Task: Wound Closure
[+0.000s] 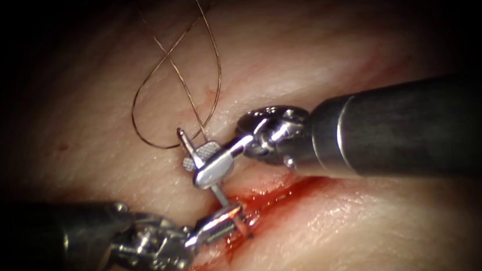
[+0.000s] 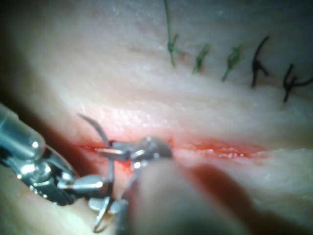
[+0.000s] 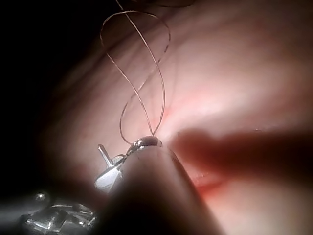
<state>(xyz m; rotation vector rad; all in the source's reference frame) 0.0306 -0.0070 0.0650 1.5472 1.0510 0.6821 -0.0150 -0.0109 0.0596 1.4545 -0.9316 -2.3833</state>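
Right tool (image 1: 211, 162) open around needle (image 1: 199, 156) near its swaged end, just far of cut (image 1: 292, 192). Left tool (image 1: 228, 221) closed on needle's lower stretch, right at the cut amid red fluid (image 1: 276, 199). Could not tell whether needle sat in tissue (image 1: 377, 228). Thread (image 1: 174, 71) looped loose on the far side. Cut gaped unclosed here; finished stitches (image 2: 232, 58) lay beyond.

Bright pool of light mid-frame around both tool tips, dimming outward from them, black unlit surround at the sides and corners
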